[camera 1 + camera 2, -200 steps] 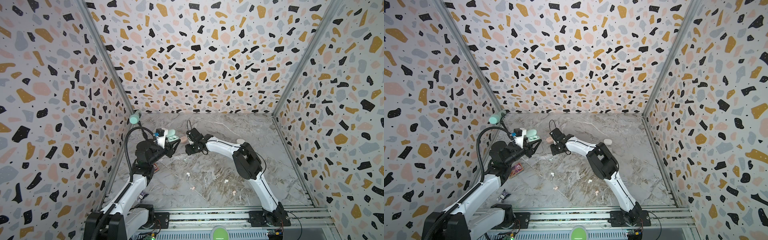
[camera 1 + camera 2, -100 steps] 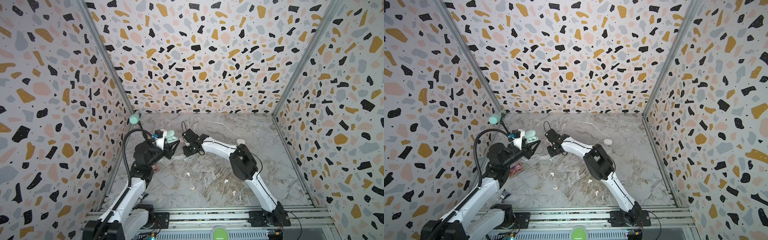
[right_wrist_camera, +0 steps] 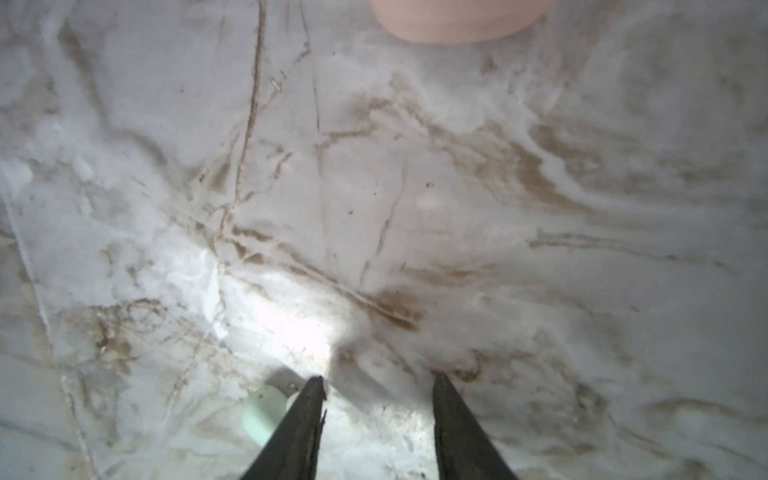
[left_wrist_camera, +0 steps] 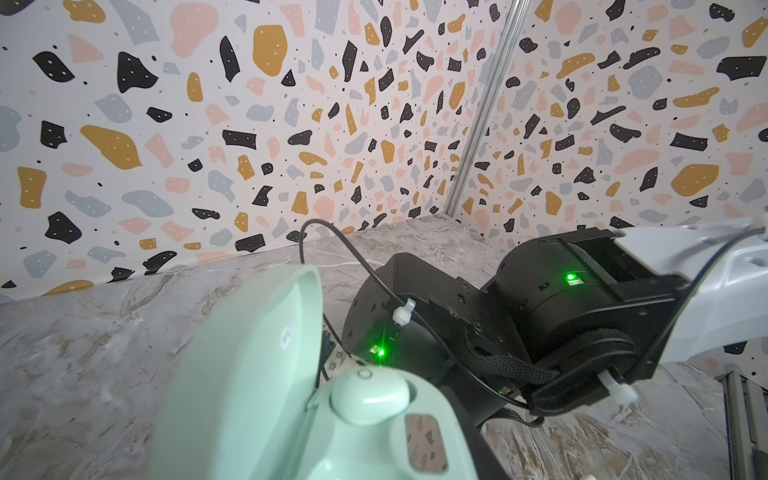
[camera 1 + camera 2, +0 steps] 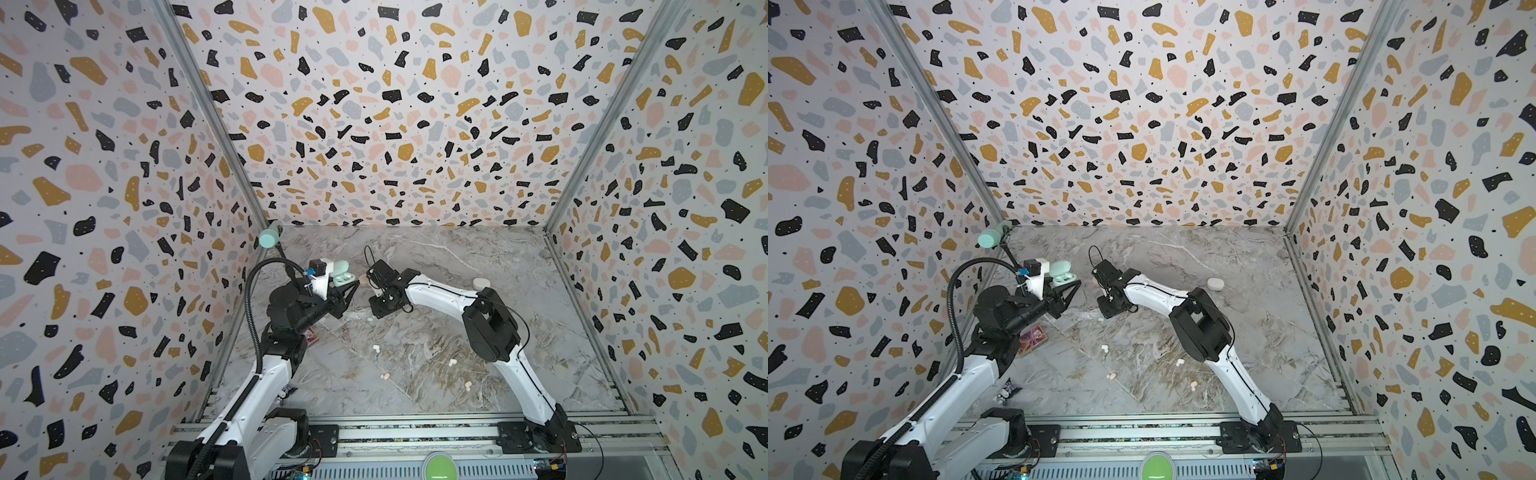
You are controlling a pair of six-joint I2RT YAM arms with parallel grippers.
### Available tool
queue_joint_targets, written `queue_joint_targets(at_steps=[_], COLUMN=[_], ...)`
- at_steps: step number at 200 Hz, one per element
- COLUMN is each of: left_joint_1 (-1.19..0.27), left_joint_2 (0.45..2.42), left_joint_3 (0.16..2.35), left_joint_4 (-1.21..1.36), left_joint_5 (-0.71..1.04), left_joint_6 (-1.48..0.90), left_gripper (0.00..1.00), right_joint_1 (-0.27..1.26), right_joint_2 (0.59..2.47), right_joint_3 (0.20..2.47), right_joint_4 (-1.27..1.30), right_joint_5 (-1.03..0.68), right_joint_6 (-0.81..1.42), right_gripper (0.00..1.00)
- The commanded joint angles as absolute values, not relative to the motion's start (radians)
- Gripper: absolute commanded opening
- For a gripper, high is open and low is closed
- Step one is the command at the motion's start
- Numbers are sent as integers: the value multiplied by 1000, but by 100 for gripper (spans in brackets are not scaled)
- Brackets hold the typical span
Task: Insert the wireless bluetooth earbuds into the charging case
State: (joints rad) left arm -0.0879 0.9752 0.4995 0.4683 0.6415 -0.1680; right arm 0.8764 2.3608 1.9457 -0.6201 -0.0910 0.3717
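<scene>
Step in hand: fetching the 2nd mint bud. Our left gripper is clamped on the open mint case, held off the table w/ one seated bud inside. Our right gripper hangs low, jaws apart & empty. The mint earbud lies just outside one finger. Nxt, we judge: shift sideways to get it b/w the jaws, then pinch gently, as it's tiny and may skid.

The bench is bare along its back edge and in the back right corner, save a white case toward the right edge. Loose earbuds dot the front middle. A little left of the middle, the left gripper, holding an open mint case, and the right gripper leave only a narrow gap.
</scene>
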Motion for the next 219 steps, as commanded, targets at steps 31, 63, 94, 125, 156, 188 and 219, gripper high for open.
queue_joint_targets(at_steps=[31,63,94,125,156,188,219], left_joint_1=[-83,-82,-82,-83,-83,-81,-76], left_joint_2=[964,962,960,959,958,982,998], left_joint_3=[485,483,481,480,478,496,516], left_joint_4=[506,508,512,512,508,490,465], left_joint_5=[651,650,653,655,640,607,581], left_joint_6=[-161,-160,-164,-171,-172,-164,-155], left_gripper=[0,0,0,0,0,0,0], right_joint_1=[895,902,904,902,905,913,932], right_joint_2=[2323,2312,2292,2253,2244,2280,2317], right_joint_3=[1902,1895,1880,1891,1936,1988,2055], right_joint_4=[-716,-725,-730,-723,-732,-748,-770], right_joint_5=[-124,-129,-128,-108,-121,-132,-127], right_joint_6=[363,367,377,411,440,450,451], right_gripper=[45,45,45,46,48,48,48])
